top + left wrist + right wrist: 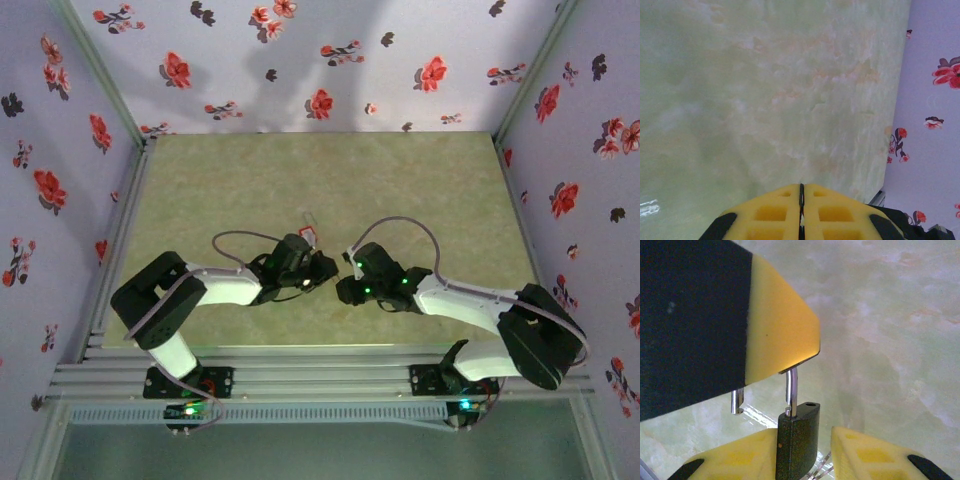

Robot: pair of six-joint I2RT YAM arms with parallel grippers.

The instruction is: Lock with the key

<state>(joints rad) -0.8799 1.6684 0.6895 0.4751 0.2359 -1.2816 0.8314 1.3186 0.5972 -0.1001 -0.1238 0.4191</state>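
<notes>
Little was judged done: a dark metal padlock (797, 432), its shackle (791, 390) unlatched, was hung above the pale green desk (900, 340) from the clamped left pincer (801, 187), loosely straddled by the part-spread right pincer (802, 442), the key's place untellable.

White-and-black arms (225, 290), yellow fingers (790, 194), apparently grey cables (243, 233).
</notes>
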